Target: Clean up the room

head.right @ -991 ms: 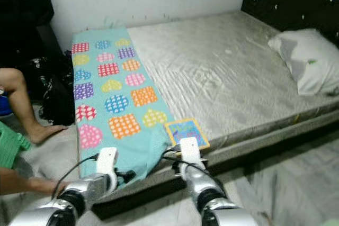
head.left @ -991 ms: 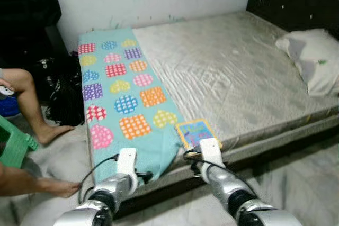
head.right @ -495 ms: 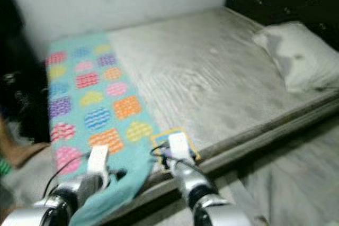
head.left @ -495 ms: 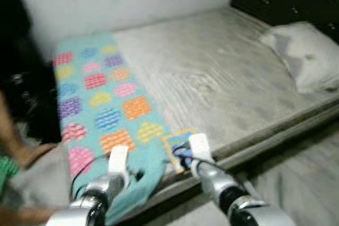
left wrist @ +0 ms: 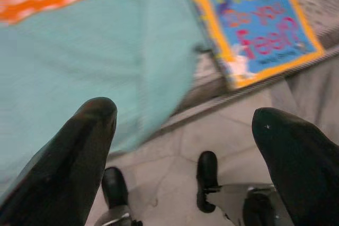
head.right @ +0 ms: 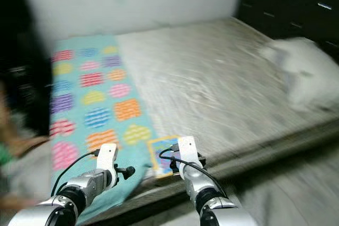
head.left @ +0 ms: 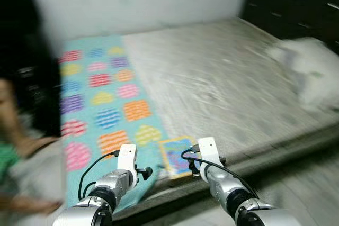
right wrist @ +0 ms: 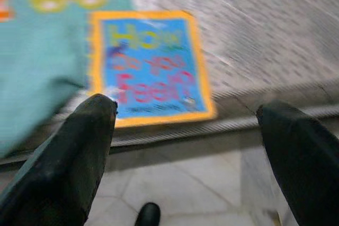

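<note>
A blue picture book with a yellow border [head.left: 177, 155] lies flat at the front edge of the grey mattress [head.left: 228, 78]. Beside it on the left, a turquoise blanket with coloured patches [head.left: 106, 99] runs down the bed and hangs over the edge. My left gripper [left wrist: 185, 120] is open above the blanket's hanging corner [left wrist: 79, 56] and touches nothing. The right gripper [right wrist: 185, 112] is open too, just short of the book [right wrist: 151, 67], which shows between its fingers. In the head views both grippers [head.left: 145, 172] [head.left: 193, 163] hover at the bed's front edge.
A white pillow [head.left: 310, 67] lies at the right end of the mattress, before a dark headboard [head.left: 296, 3]. A person's leg [head.left: 21, 146] shows blurred at the left, beside the bed. Pale tiled floor [head.left: 296, 183] runs along the bed's front.
The head views have swung sideways and stay blurred, so the camera moved. Both arms remain at the bed's front edge by the book. The blanket corner bunched by my left gripper hangs as before.
</note>
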Robot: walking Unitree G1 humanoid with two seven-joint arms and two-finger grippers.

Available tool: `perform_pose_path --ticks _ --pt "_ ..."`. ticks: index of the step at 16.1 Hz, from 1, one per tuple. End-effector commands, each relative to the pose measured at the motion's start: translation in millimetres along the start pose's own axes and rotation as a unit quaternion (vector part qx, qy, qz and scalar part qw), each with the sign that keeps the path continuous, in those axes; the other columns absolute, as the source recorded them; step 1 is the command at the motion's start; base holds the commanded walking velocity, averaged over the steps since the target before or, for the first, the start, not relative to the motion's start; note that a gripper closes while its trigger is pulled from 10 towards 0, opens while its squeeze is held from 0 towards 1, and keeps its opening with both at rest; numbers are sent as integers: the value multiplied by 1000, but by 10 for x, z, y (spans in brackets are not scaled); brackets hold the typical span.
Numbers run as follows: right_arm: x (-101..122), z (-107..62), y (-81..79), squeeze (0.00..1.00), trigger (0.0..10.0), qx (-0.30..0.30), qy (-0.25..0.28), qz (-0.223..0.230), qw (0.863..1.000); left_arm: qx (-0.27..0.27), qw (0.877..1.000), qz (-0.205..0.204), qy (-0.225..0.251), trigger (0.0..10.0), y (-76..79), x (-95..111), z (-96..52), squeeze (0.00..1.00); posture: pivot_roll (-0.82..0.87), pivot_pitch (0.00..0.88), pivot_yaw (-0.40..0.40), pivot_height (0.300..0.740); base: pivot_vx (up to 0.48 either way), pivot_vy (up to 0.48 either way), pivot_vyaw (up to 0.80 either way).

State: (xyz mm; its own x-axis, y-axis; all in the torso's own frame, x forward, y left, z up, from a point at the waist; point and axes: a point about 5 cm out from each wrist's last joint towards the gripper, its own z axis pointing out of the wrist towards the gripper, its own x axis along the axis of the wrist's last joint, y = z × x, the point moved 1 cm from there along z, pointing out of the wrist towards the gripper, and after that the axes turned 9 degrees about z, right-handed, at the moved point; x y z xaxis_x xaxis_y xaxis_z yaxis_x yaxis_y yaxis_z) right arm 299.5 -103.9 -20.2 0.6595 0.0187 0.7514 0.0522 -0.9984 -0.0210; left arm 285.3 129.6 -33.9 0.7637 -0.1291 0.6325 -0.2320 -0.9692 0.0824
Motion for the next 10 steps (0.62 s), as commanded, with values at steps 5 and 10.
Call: perform_pose_path --ticks 5,10 --pt "62 3 -43 0 10000 7 10 1 1000 17 1000 6 6 10000 -56 2 -8 0 -163 0 5 740 0 0 640" --pt "477 -6 -105 0 10000 27 102 50 993 53 982 53 174 10000 -245 647 -139 0 -161 0 15 740 0 0 0"
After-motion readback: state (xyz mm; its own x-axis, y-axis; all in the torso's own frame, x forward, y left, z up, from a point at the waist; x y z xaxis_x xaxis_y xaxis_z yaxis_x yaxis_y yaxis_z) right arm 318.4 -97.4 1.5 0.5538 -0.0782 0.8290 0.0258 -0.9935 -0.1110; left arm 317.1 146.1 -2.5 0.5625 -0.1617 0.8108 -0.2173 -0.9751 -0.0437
